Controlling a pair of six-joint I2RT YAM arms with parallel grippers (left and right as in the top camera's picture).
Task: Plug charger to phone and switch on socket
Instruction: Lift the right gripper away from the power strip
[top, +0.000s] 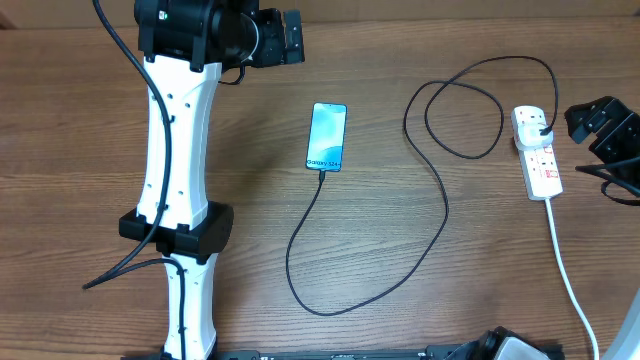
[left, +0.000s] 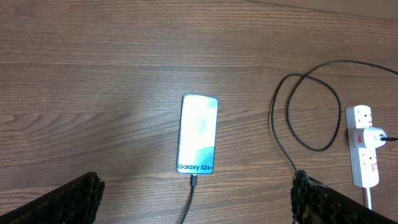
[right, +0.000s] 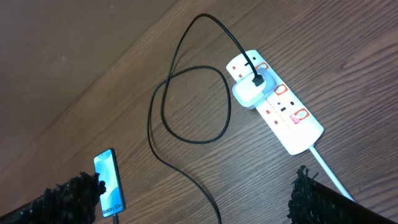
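Both grippers are empty with their jaws spread wide. The socket (right: 277, 99) lies just ahead of the right gripper (top: 603, 125), toward its right finger. A careless press on the red switch (right: 301, 115) could shove the light strip across the worktop (top: 80, 120), dragging the charger (top: 440, 215) and loosening its tip at the phone (left: 198, 134). The phone lies ahead of the left gripper (top: 290, 38), its long axis running straight away, cabled end nearest. The socket's long axis runs slantwise, white cord (top: 567, 265) end nearest the right gripper.
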